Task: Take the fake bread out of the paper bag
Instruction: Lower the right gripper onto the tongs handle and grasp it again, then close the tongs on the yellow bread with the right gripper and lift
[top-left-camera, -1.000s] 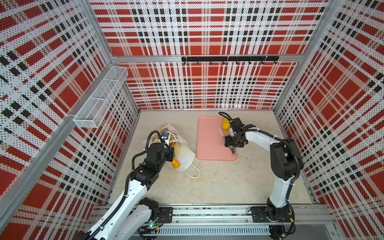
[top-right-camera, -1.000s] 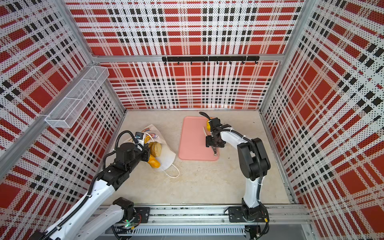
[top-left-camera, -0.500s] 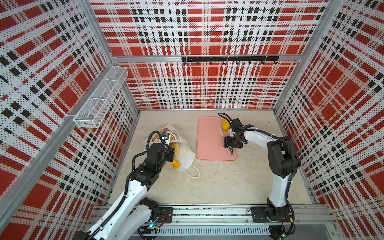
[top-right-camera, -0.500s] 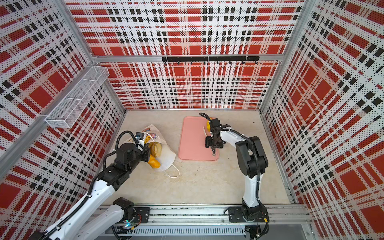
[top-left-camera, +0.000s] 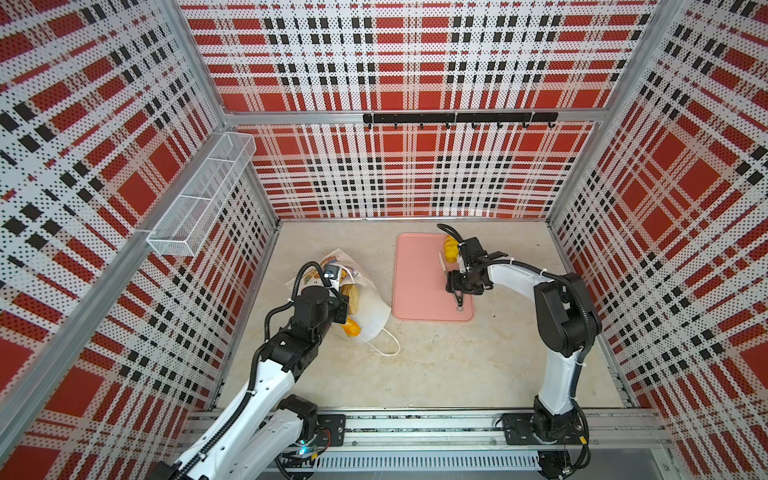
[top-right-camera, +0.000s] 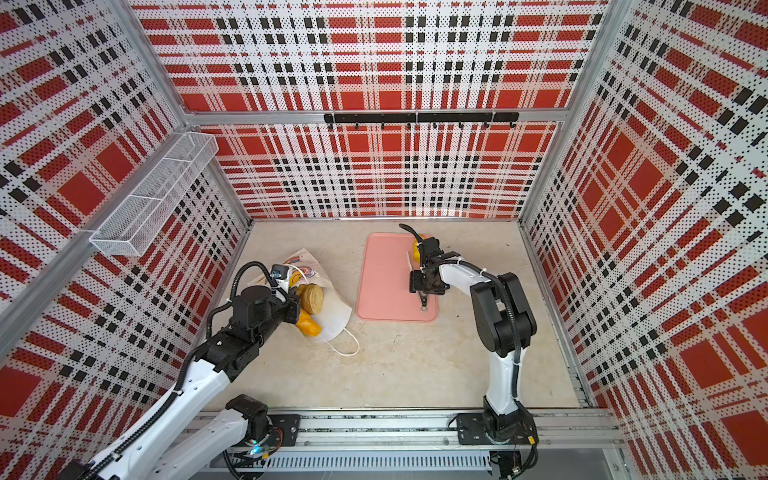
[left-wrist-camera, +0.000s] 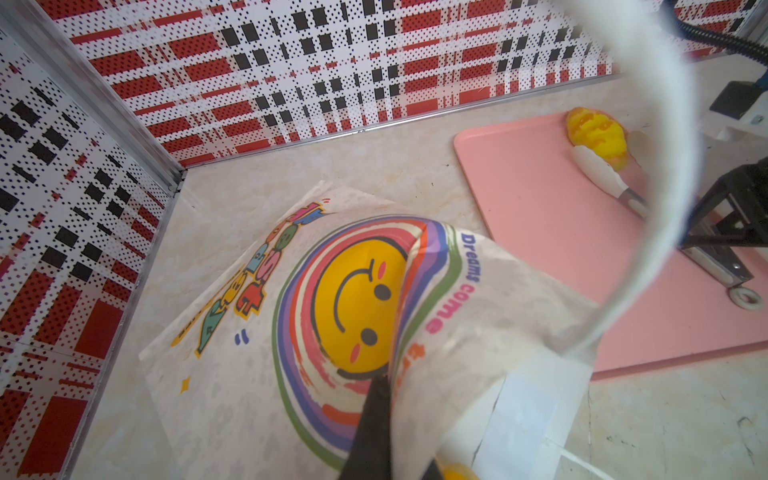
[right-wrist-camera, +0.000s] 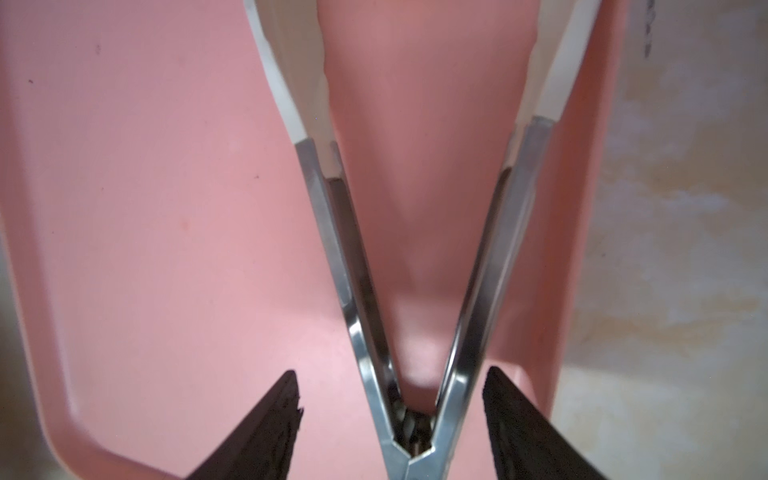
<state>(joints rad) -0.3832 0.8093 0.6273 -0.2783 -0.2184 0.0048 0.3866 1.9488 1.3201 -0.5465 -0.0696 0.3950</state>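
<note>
**Paper bag.** The white paper bag (top-left-camera: 372, 307) lies on its side on the left half of the table (top-left-camera: 457, 365). Its mouth faces near and right. One cord handle (top-right-camera: 347, 345) trails on the table at the mouth. The rainbow smiley print (left-wrist-camera: 357, 299) is on the upper face.

**Left gripper.** The left gripper (top-right-camera: 295, 309) is at the bag mouth. The jaws are together, pinching the upper paper edge. In the left wrist view, one black finger (left-wrist-camera: 374, 419) presses the folded paper from outside; the other finger is hidden by the paper.

**Fake bread in the bag.** Both top views show two pieces at the mouth: a round brown bun (top-right-camera: 312, 298) and, just nearer, a yellow-orange bread (top-right-camera: 308, 326). Both touch the bag. Any pieces deeper inside cannot be seen.

**Pink tray.** The pink tray (top-left-camera: 415, 291) lies flat to the right of the bag, apart from it. A ridged yellow bread (left-wrist-camera: 598, 135) rests at the far right corner of the tray.

**Tongs.** The metal tongs (right-wrist-camera: 353, 270) lie spread on the tray. Their white tips sit on either side of the ridged yellow bread, and the hinge end points toward the near edge.

**Right gripper.** The right gripper (right-wrist-camera: 392, 374) is over the hinge end of the tongs. The jaws are apart, one finger outside each tong arm, with a gap visible on both sides.
</note>
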